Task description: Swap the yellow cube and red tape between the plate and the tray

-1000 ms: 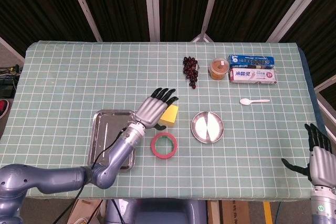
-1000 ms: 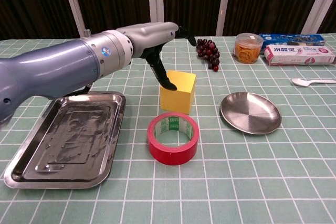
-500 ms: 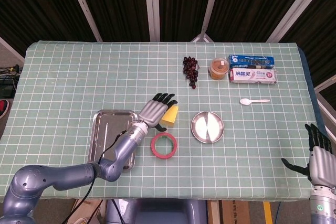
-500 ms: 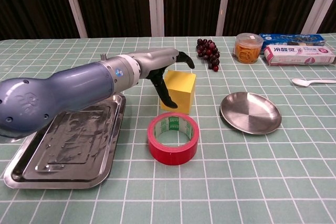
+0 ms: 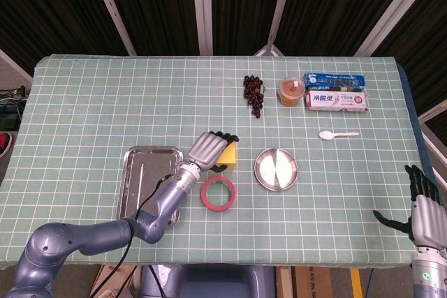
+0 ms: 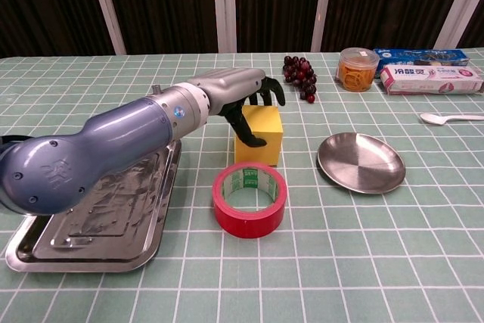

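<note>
The yellow cube point(image 5: 230, 158) point(image 6: 266, 146) stands on the table between the steel tray point(image 5: 142, 172) point(image 6: 91, 225) and the round steel plate point(image 5: 275, 169) point(image 6: 359, 162). My left hand point(image 5: 208, 148) point(image 6: 234, 92) wraps it, fingers curled over its top and far edge, thumb pressed on its near face. The red tape point(image 5: 218, 192) point(image 6: 249, 198) lies flat on the table just in front of the cube. Tray and plate hold nothing. My right hand point(image 5: 422, 204) hangs at the table's right front corner, fingers apart, holding nothing.
Along the back right are dark grapes point(image 5: 253, 93) point(image 6: 301, 75), a small orange-filled jar point(image 5: 290, 91) point(image 6: 357, 69) and stacked toothpaste boxes point(image 5: 335, 95) point(image 6: 431, 79). A white spoon point(image 5: 337, 134) point(image 6: 452, 118) lies behind and right of the plate.
My left hand came down onto the cube and its fingers curled from spread to closed around it. The cube shifted slightly. Right hand unchanged.
</note>
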Robot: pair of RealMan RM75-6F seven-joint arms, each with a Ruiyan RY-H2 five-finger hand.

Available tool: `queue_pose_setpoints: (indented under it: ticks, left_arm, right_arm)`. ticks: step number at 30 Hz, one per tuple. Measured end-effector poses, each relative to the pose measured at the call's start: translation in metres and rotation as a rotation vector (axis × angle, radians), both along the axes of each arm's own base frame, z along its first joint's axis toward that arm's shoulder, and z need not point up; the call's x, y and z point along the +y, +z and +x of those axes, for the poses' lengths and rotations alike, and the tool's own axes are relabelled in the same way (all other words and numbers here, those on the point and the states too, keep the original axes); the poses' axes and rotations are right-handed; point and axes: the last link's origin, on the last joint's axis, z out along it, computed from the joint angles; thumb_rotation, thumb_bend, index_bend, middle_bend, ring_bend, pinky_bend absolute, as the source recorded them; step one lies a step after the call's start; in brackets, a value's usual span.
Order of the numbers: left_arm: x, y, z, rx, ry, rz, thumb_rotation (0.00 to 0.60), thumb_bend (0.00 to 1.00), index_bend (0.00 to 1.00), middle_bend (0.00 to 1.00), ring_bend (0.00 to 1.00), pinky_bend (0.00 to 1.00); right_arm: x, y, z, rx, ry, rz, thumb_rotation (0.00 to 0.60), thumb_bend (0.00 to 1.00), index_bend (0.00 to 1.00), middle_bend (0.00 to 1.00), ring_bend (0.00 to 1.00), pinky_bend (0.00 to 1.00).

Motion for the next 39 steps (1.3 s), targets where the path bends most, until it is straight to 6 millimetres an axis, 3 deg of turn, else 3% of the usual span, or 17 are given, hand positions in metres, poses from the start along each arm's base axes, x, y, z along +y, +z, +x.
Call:
queue_pose_setpoints:
  ticks: [5,11,16,20,24,26,30,33,39]
  left_arm:
    - [-0.002,0.002,0.002,0.001,-0.009,-0.011,0.6,0.56,0.33,0.43,0.4,0.5]
    - [-0.005,0.021,0.012,-0.06,-0.045,0.034,0.6,0.56,0.33,0.43,0.4,0.5]
    - [-0.012,0.057,0.015,-0.109,-0.098,0.085,0.6,0.56,0.33,0.43,0.4,0.49]
    - [-0.02,0.096,0.002,-0.105,-0.131,0.15,0.6,0.55,0.33,0.41,0.39,0.48]
    - [-0.041,0.14,-0.045,-0.053,-0.106,0.205,0.6,0.55,0.34,0.39,0.39,0.48]
    - [-0.053,0.148,-0.07,-0.033,-0.077,0.2,0.6,0.55,0.34,0.37,0.38,0.47]
    - [-0.074,0.148,-0.109,-0.026,-0.038,0.149,0.6,0.54,0.34,0.35,0.35,0.46]
    - [-0.079,0.148,-0.133,-0.032,-0.004,0.134,0.6,0.54,0.33,0.32,0.33,0.45]
    - [-0.076,0.141,-0.158,-0.103,0.045,0.109,0.6,0.53,0.33,0.29,0.31,0.43]
  right_arm:
    - [0.0,0.002,0.0,-0.014,0.001,-0.009,0.6,0.0,0.03,0.0,0.0,0.0]
    - [0.001,0.004,-0.001,-0.017,0.0,-0.023,0.6,0.0,0.03,0.0,0.0,0.0]
    - [0.002,0.006,-0.001,-0.024,0.0,-0.026,0.6,0.0,0.03,0.0,0.0,0.0]
    - [0.002,0.006,0.001,-0.028,0.002,-0.027,0.6,0.0,0.03,0.0,0.0,0.0]
    - [0.003,0.005,0.003,-0.031,0.005,-0.021,0.6,0.0,0.03,0.0,0.0,0.0]
    - [0.003,0.003,0.005,-0.029,0.012,-0.013,0.6,0.0,0.03,0.0,0.0,0.0]
    - [0.004,0.0,0.008,-0.024,0.021,-0.007,0.6,0.0,0.03,0.0,0.0,0.0]
    - [0.004,-0.002,0.009,-0.018,0.021,-0.002,0.6,0.0,0.03,0.0,0.0,0.0]
    - [0.004,-0.003,0.007,-0.02,0.016,-0.001,0.6,0.0,0.03,0.0,0.0,0.0]
